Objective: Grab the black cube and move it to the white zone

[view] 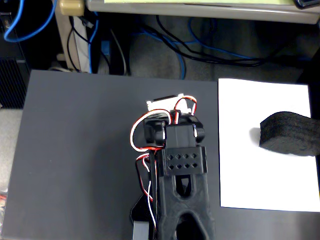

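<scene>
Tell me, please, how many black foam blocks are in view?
1. The black cube lies on the white zone at the fixed view's right edge, partly cut off; more could sit out of frame.

Arm (181, 190) folded, seen from above, wrist uppermost; tool hidden, state unclear.

Lab or office workbench, tangled blue and black cables (175, 50) on carpeted floor, dark grey mat (75, 150) as work surface
</scene>
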`<state>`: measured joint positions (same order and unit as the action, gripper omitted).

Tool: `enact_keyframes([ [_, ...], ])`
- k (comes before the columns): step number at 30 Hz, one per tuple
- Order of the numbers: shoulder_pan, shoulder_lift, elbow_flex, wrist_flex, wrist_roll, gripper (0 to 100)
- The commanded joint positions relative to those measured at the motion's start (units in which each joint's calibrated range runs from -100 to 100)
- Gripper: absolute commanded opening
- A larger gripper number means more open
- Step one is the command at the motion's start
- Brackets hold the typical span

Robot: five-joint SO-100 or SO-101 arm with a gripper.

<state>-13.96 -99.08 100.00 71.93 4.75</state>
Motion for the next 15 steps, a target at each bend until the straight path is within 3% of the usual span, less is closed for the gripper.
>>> enact_keyframes([
  [1,5.8,0.4,-0.1,-1.1,-0.8,1],
  [10,6.7,-0.3,-0.1,-0.7,-0.9,2],
  [15,1.7,-0.4,-0.1,-1.3,-1.3,2],
])
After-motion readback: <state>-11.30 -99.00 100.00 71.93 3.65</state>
